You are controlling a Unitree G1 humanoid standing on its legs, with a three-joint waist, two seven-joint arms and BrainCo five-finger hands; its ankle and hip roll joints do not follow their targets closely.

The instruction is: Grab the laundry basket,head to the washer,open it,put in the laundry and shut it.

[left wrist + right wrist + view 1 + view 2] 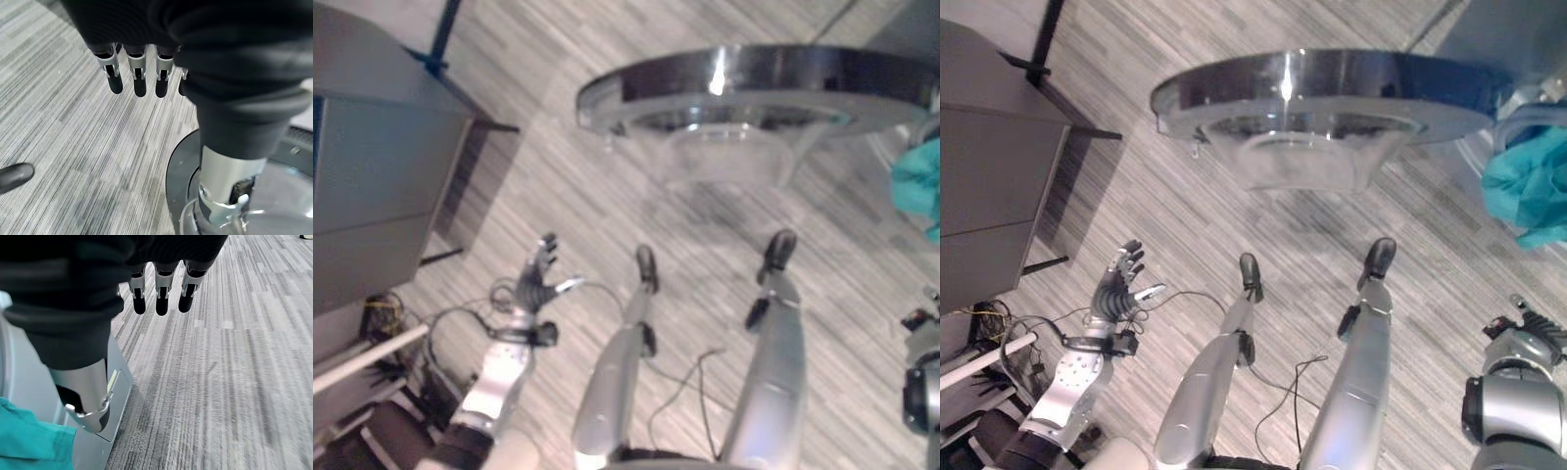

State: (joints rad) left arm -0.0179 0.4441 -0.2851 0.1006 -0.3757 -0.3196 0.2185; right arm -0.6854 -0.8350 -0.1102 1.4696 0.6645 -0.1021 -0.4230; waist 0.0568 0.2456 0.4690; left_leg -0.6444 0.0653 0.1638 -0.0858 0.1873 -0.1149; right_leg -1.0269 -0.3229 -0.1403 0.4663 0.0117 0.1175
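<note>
Right eye view is showing my biggest concern first: the washer door (1332, 93), a round dark-rimmed disc with a clear domed window, standing swung open over the grey carpet (1185, 215). I am judging it stiff and fairly heavy, hinged, best pushed on the rim rather than the glass bulge, which looks smooth and slippery. At the right edge the washer (105, 396) is showing its pale front, and the teal laundry (1533, 186) is bunching at its mouth; whether it is lying fully inside I cannot tell. That cloth is reading as soft, light and floppy, likely to drape out and catch in the door, so I am planning to tuck it in by a gathered fold. My left hand (1119, 284) is hanging low with fingers spread, holding nothing. My right hand (159, 293) is hovering beside the washer, fingers straight and empty.
</note>
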